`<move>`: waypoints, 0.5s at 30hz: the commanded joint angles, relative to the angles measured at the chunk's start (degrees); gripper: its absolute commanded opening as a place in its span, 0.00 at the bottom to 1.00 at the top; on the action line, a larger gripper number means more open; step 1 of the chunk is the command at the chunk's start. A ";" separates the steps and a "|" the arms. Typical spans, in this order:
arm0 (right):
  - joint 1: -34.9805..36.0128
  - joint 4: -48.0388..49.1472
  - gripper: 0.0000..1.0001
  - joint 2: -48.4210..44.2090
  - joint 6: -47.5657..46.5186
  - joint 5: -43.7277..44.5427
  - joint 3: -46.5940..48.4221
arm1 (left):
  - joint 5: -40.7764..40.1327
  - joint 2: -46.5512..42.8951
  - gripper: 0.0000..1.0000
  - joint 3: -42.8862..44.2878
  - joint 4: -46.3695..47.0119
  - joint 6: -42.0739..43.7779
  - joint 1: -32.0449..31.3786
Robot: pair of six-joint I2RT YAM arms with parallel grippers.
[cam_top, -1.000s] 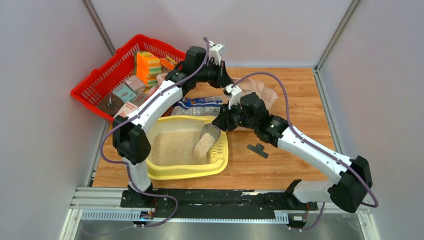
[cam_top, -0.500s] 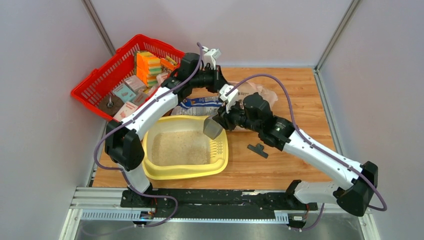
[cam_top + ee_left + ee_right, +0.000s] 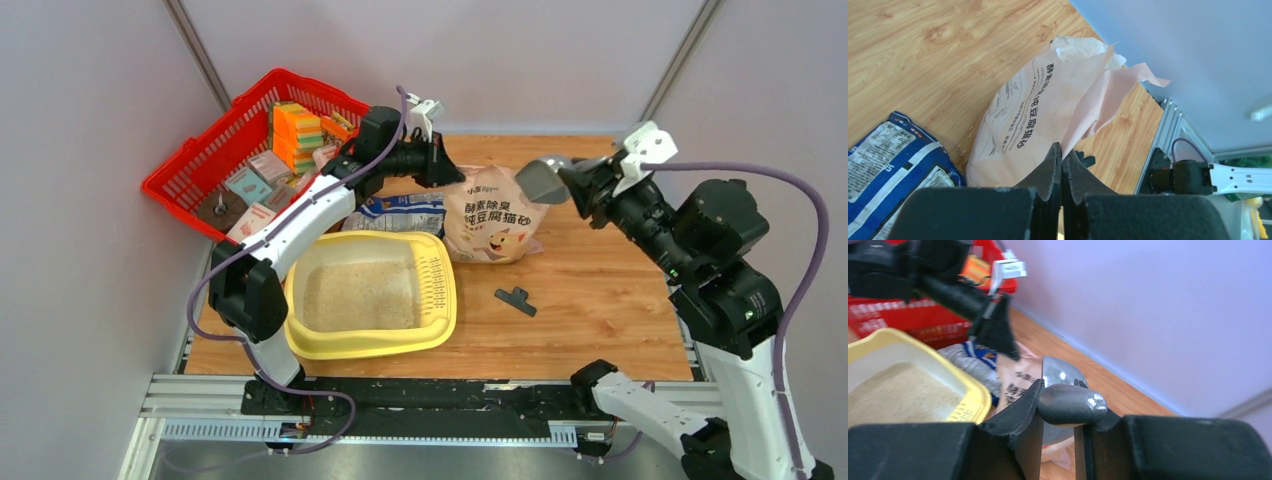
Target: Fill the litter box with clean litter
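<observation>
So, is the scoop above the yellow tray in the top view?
No, the scoop in the right gripper hangs by the tan bag's right edge, clear of the tray.

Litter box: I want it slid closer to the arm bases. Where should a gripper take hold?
Probably the near rim of the litter box, pinched from above with one finger inside and one outside. The rim is wide, flat and unobstructed there.

litter box point(image 3: 370, 344): pale yellow
litter point(image 3: 360, 295): beige
paper bag point(image 3: 495, 215): tan, dark lettering
other bag point(image 3: 400, 211): blue and white print
basket point(image 3: 187, 167): red mesh
scoop point(image 3: 540, 181): grey
</observation>
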 commanded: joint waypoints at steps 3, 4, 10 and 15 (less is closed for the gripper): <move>-15.44 -0.92 0.00 5.66 5.08 -1.99 2.31 | 4.45 -4.91 0.00 0.87 -3.70 9.97 -0.64; -18.68 -0.91 0.00 7.32 5.87 -2.43 2.49 | 5.50 -5.00 0.00 0.61 -4.83 11.64 -0.81; -29.16 2.16 0.00 12.60 11.41 -7.70 0.29 | 7.36 -7.28 0.00 -1.50 -4.67 20.53 -1.08; -31.19 2.51 0.00 16.65 13.52 -17.00 0.03 | 6.66 -6.85 0.00 0.43 -7.30 23.70 -1.08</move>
